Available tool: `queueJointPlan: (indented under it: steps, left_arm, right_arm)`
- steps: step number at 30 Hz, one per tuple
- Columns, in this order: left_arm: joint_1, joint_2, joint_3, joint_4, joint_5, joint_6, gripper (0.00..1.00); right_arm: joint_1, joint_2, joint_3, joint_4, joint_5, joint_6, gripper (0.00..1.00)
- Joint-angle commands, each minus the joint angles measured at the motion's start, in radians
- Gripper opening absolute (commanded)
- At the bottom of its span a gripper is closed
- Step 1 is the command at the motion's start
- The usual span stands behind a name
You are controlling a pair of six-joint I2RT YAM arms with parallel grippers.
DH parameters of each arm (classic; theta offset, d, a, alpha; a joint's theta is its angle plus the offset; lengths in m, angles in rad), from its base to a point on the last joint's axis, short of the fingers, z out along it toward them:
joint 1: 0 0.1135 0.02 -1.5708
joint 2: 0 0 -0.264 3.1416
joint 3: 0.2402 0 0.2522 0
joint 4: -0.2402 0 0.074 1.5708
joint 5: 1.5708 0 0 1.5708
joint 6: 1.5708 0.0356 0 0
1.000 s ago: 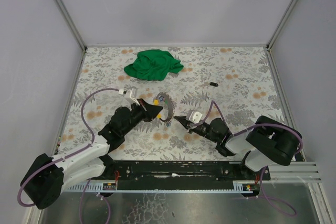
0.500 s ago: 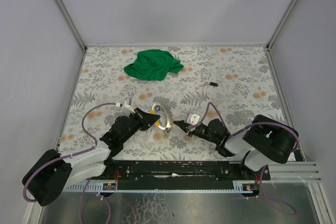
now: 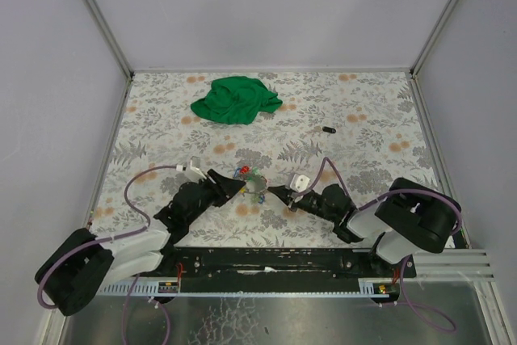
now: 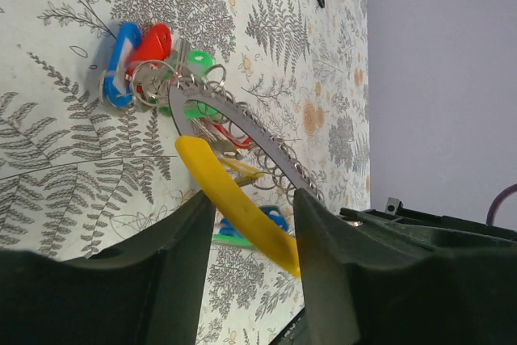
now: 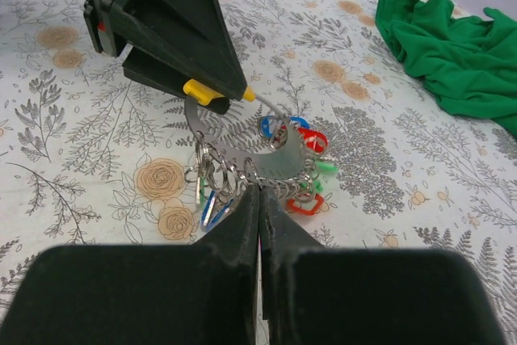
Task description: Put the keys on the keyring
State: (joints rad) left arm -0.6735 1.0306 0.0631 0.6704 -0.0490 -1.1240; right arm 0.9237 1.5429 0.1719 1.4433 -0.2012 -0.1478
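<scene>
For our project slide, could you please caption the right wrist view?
Right gripper pinches the keyring strung with coloured keys; the left gripper meets its other end.

Left pincer [image 4: 254, 201] agape, right pincer [image 5: 259, 189] tight.

the keyring [image 5: 230, 153] is a curved grey metal strip, crescent-shaped and yellow at one end, with small wire rings [image 4: 216, 78] threaded along its edge. the keys [image 4: 121, 62], with red, blue and green plastic heads, hang bunched from those rings, touching the flowered table [image 3: 363, 151] near its front middle.
</scene>
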Motion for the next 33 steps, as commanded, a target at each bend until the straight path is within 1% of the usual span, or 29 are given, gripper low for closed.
queueJointPlan:
  steps: [1,4,6,8,10,11,12,16,18,20,22,25,29,33]
  left_arm:
    - [0.0,-0.119,0.019,-0.154,-0.052,0.115,0.44]
    - [0.002,-0.228,0.053,-0.292,-0.087,0.222,0.47]
    - [0.001,-0.285,0.079,-0.346,-0.108,0.299,0.48]
    - [0.001,-0.307,0.112,-0.353,-0.111,0.381,0.52]
    - [0.003,-0.277,0.147,-0.335,-0.097,0.459,0.54]
    - [0.004,-0.233,0.161,-0.312,-0.087,0.486,0.54]
    - [0.004,-0.193,0.17,-0.256,-0.062,0.515,0.55]
    - [0.006,0.012,0.199,-0.059,0.089,0.619,0.55]
    - [0.008,0.097,0.229,-0.013,0.167,0.701,0.55]
    - [0.009,0.16,0.266,-0.013,0.248,0.794,0.55]
    - [0.011,0.201,0.287,-0.015,0.304,0.859,0.54]
    - [0.011,0.239,0.265,0.068,0.404,0.909,0.54]
    - [0.009,0.279,0.235,0.14,0.436,0.928,0.54]
    - [0.001,0.337,0.163,0.332,0.461,0.946,0.53]
  right_arm:
    - [0.003,-0.054,0.003,0.044,0.051,-0.051,0.0]
    - [0.003,-0.072,0.007,0.001,0.065,-0.083,0.0]
    - [0.004,-0.081,0.006,-0.02,0.08,-0.095,0.0]
    - [0.003,-0.089,0.001,-0.033,0.092,-0.107,0.0]
    - [0.003,-0.094,-0.008,-0.039,0.104,-0.115,0.0]
    - [0.004,-0.094,-0.012,-0.04,0.111,-0.116,0.0]
    - [0.004,-0.096,-0.016,-0.041,0.117,-0.116,0.0]
    - [0.003,-0.097,-0.024,-0.05,0.121,-0.101,0.0]
    - [0.003,-0.098,-0.029,-0.057,0.12,-0.085,0.0]
    - [0.004,-0.099,-0.038,-0.055,0.115,-0.072,0.0]
    - [0.003,-0.096,-0.049,-0.046,0.117,-0.062,0.0]
    - [0.003,-0.094,-0.057,-0.04,0.121,-0.054,0.0]
    - [0.003,-0.101,-0.046,-0.074,0.121,-0.031,0.0]
    - [0.004,-0.1,-0.043,-0.092,0.121,-0.013,0.0]
